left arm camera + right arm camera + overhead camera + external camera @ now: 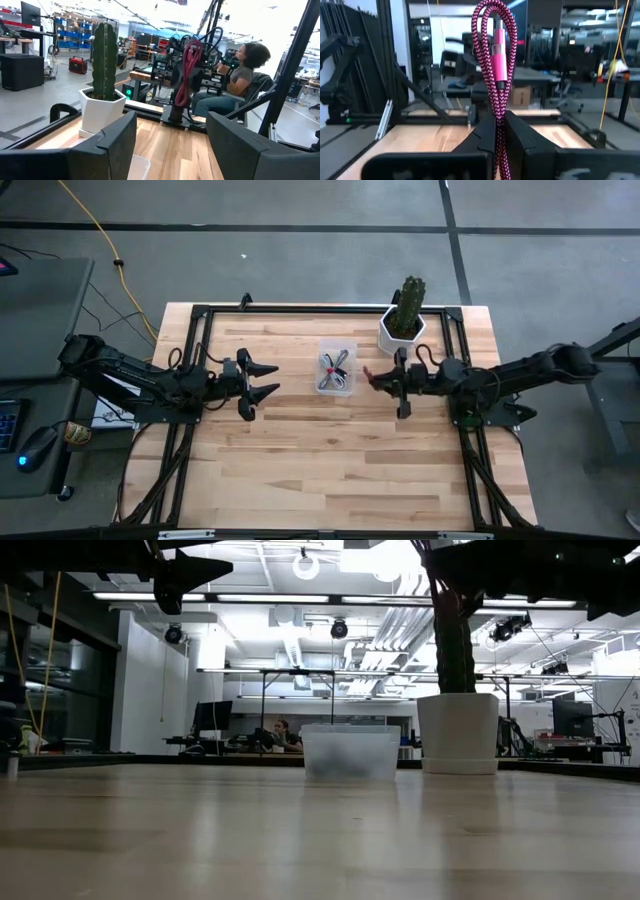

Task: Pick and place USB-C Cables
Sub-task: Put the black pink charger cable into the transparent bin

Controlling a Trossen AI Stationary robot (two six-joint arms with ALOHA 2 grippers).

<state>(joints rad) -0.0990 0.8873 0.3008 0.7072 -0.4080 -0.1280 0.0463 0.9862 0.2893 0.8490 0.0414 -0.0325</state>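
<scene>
My right gripper (pixel 380 380) hovers just right of the clear bin (pixel 337 368), shut on the dark red braided USB-C cable (pixel 496 65), which also shows in the left wrist view (pixel 187 75). Other bundled cables (pixel 335 370), grey, black and whitish, lie inside the bin. My left gripper (pixel 272 378) hangs open in the air left of the bin, its fingers pointing at it. In the left wrist view its two fingers (pixel 107 145) stand wide apart with nothing between them. My right gripper pinches the dark red cable bundle between its two fingers (pixel 482 137), at the bundle's lower part (pixel 498 117). The fingers come level from the table's right side. The looped end (pixel 495 15) stands out past the fingertips, and the cable is lifted clear of the table.
A cactus in a white pot (pixel 403 320) stands at the far edge, just behind my right gripper. The bin (pixel 350 752) and pot (pixel 458 732) sit mid-table in the low view. Bare wood lies toward the near edge. A person (pixel 240 75) sits beyond the table.
</scene>
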